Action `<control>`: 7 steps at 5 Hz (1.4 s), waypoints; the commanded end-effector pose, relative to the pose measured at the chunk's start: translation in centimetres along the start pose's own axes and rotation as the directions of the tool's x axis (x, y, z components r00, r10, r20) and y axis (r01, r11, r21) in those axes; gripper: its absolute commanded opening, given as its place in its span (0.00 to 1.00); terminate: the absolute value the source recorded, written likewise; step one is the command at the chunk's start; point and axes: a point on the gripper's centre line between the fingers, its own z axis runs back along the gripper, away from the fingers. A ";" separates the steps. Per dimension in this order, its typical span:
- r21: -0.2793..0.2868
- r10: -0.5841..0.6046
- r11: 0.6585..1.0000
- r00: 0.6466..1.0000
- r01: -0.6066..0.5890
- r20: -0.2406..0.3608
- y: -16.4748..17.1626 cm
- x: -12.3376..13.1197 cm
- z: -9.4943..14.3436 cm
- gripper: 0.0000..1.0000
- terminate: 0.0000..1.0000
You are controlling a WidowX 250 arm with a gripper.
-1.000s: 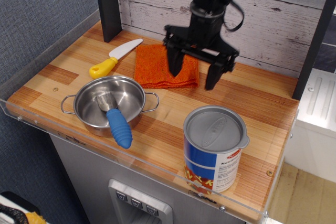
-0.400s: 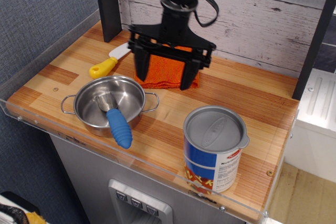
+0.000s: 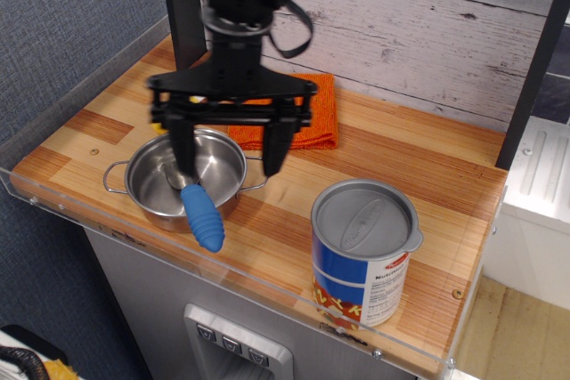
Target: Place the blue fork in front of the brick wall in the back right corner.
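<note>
My arm hangs straight down over the steel pot (image 3: pixel 142 186), fingers (image 3: pixel 186 150) spread wide apart, empty. One finger hangs over the pot just above the blue fork (image 3: pixel 201 216), whose handle sticks out over the rim.

At lower left of the surface (image 3: pixel 374 153), the pot (image 3: pixel 185 175) is holding the blue fork (image 3: pixel 201 216), whose handle is leaning out over the near rim. The gripper (image 3: pixel 230 155) is hanging above the pot, jaws spread. The cloth (image 3: pixel 312 122) is lying behind it, before the brick wall (image 3: pixel 427 33). The can (image 3: pixel 363 251) is standing at lower right.
</note>
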 end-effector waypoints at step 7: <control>-0.102 0.224 0.969 0.974 -0.226 -0.026 0.7 -0.6 -5.4 1.00 0.00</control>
